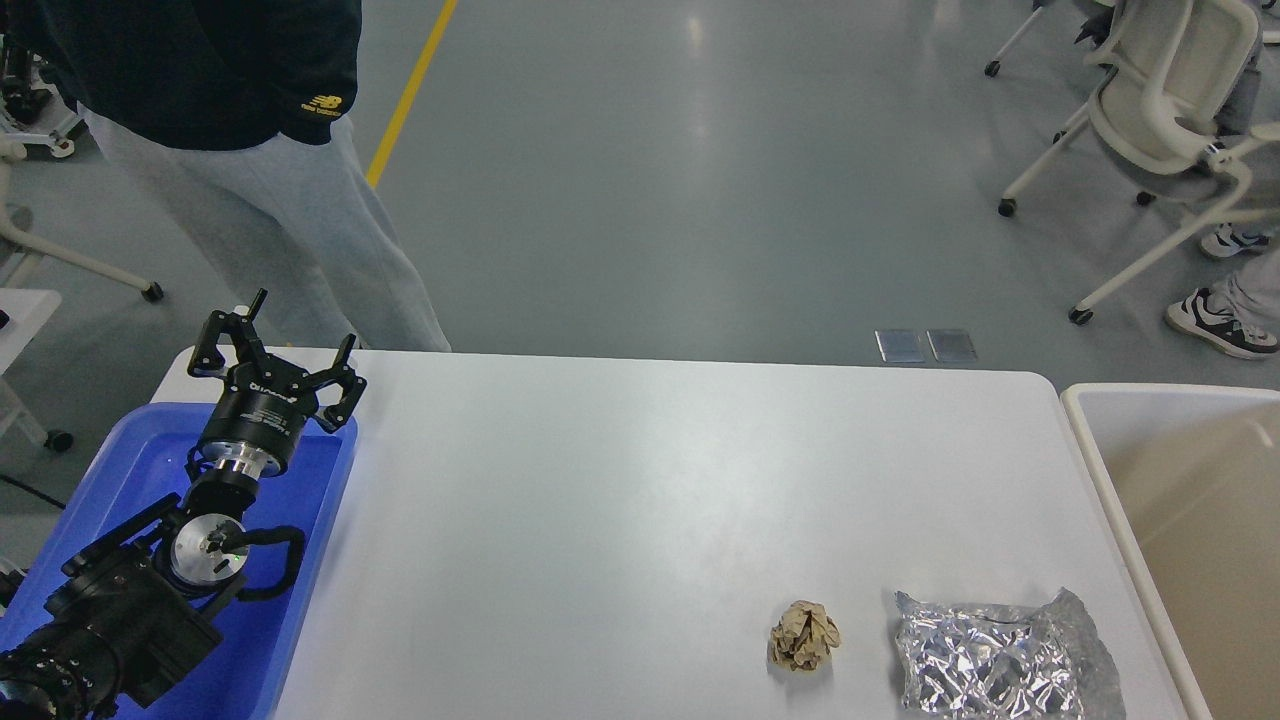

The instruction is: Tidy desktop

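Nearest me, at about five o'clock on the bench [620, 480], lies a crumpled silver foil bag [1005, 660], shiny and creased all over, flat on the smooth white top. Just beside it toward six o'clock sits a small ball of crumpled brown paper [804, 635], rough and folded in on itself, apart from the foil. The bench itself is a broad white rectangle with rounded corners that fills the middle of my view, glossy enough to catch a soft glare.

At eight o'clock my left arm comes in over a blue plastic tray [320, 500] that sits at the bench's left edge. My left tool [275, 338] hangs above the tray's far corner at about ten o'clock, its two black fingers spread wide apart, holding nothing and touching nothing. My right tool does not show.

At three o'clock a beige-white bin [1090, 440] with a thick rounded rim stands just beside the bench's right edge.

Beyond the bench, at eleven o'clock, a person [260, 170] in a dark top and pale grey trousers stands on the grey floor. At one o'clock a white wheeled chair [1150, 110] stands well apart.
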Controlling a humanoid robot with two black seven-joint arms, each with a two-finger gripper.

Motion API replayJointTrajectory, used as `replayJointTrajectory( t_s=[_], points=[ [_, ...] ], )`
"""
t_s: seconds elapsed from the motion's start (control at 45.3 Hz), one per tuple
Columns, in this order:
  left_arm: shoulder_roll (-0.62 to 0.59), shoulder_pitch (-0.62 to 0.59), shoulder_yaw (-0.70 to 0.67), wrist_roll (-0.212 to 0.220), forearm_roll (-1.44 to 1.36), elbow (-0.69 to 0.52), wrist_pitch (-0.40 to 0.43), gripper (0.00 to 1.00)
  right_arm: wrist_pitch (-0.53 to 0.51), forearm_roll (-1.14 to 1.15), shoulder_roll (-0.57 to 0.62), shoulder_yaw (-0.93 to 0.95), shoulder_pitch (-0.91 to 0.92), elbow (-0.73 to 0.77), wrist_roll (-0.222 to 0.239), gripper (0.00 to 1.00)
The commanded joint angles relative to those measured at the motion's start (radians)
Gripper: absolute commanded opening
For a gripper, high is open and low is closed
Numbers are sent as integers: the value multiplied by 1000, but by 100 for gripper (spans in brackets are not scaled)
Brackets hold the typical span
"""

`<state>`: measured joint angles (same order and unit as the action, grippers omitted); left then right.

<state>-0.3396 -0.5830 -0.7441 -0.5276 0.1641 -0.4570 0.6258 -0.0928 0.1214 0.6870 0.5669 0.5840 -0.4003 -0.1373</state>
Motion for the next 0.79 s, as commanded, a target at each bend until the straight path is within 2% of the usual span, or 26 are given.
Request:
replayJointTrajectory(
  t_s=[0.0, 0.199, 0.243, 0.331, 0.397, 0.64, 0.773],
  points=[
    [1, 0, 0, 0, 0, 0, 0, 100, 2, 79, 2, 269, -61, -259, -30, 99],
    [-1, 0, 0, 0, 0, 0, -1, 100, 4, 266, -138, 435, -93, -339, -80, 99],
    [-1, 0, 0, 0, 0, 0, -1, 100, 4, 309, -181, 470, -107, -351, -109, 99],
    [-1, 0, 0, 0, 0, 0, -1, 100, 4, 395, -262, 559, -142, -390, -197, 99],
    [1, 0, 0, 0, 0, 0, -1, 100, 4, 464, -311, 616, -154, -394, -223, 99],
    [1, 0, 0, 0, 0, 0, -1, 100, -2, 509, -486, 815, -188, -397, -223, 99],
    [-1, 0, 0, 0, 0, 0, -1, 100, -2, 509, -508, 834, -190, -396, -223, 99]
  ],
)
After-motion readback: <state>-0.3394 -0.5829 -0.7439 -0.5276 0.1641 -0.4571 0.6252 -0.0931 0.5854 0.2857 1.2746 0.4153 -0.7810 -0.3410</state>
